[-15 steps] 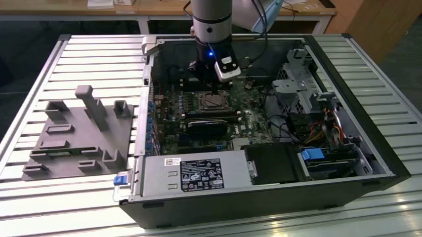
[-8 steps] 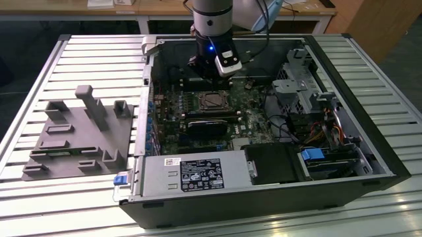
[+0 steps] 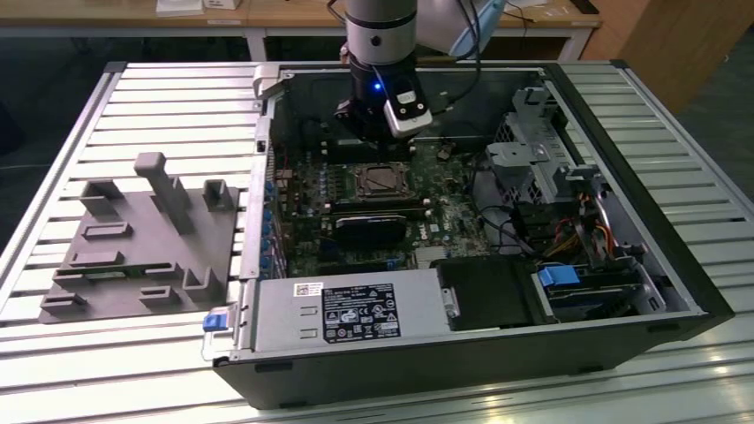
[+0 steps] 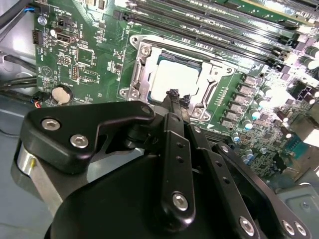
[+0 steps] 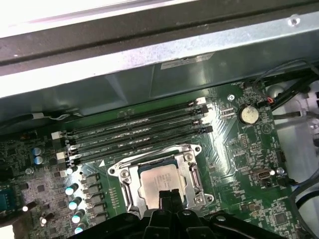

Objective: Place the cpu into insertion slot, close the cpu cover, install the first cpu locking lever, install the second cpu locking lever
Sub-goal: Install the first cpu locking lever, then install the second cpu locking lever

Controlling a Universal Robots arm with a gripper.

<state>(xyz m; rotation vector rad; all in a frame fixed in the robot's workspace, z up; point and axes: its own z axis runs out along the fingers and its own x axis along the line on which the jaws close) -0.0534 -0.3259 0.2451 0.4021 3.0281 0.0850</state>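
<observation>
Green circuit board (image 5: 239, 149) frames the silvery square cpu (image 5: 160, 178) under its cover (image 5: 192, 172); the gripper (image 5: 168, 196) hangs pinched together, empty.

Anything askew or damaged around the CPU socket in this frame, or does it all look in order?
Nothing stands out. The cpu lies flat and square in the insertion slot, with the cpu cover framing it evenly in both wrist views. The hand hangs at the socket's edge with its tips together, gripping nothing. No bent parts or loose pieces show on the board.

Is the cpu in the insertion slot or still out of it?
In. In both wrist views the cpu lies flat inside the insertion slot, its silver top level within the metal frame, with the end effector at its edge.
</observation>
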